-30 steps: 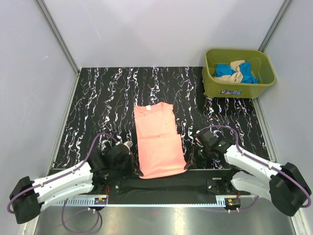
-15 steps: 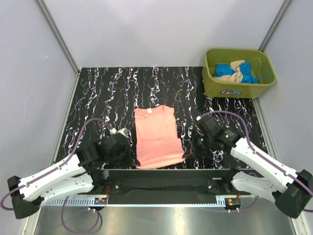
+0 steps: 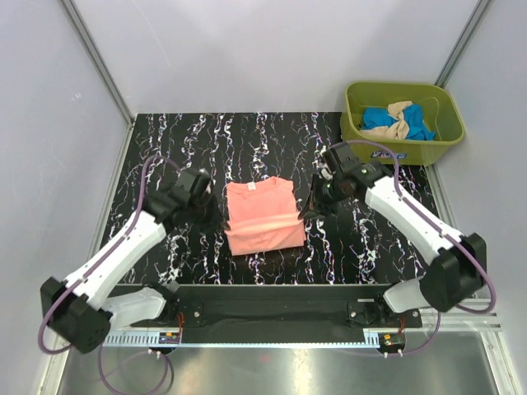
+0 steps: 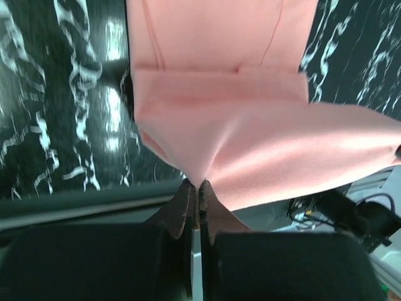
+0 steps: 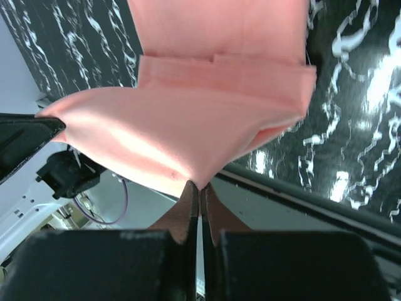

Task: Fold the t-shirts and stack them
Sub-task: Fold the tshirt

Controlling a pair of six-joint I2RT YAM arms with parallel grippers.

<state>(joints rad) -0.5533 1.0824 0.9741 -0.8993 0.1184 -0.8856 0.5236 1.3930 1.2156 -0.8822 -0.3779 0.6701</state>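
Note:
The salmon-pink t-shirt (image 3: 262,218) lies in the middle of the black marbled table, its near half lifted and doubled back over the far half. My left gripper (image 3: 221,220) is shut on the shirt's left hem corner; the left wrist view shows the pink cloth (image 4: 263,144) pinched at my fingertips (image 4: 198,186). My right gripper (image 3: 306,212) is shut on the right hem corner, and the right wrist view shows the cloth (image 5: 188,138) drawn into the closed jaws (image 5: 199,185). Blue and beige-tan t-shirts (image 3: 397,121) lie crumpled in the tub.
The olive-green tub (image 3: 402,123) stands at the table's far right corner. Grey walls enclose the table on three sides. A black rail (image 3: 280,309) runs along the near edge between the arm bases.
Both grippers have carried the shirt's near hem away from the near edge toward the collar, folding the shirt about in half. The arms have stretched out further over the table.

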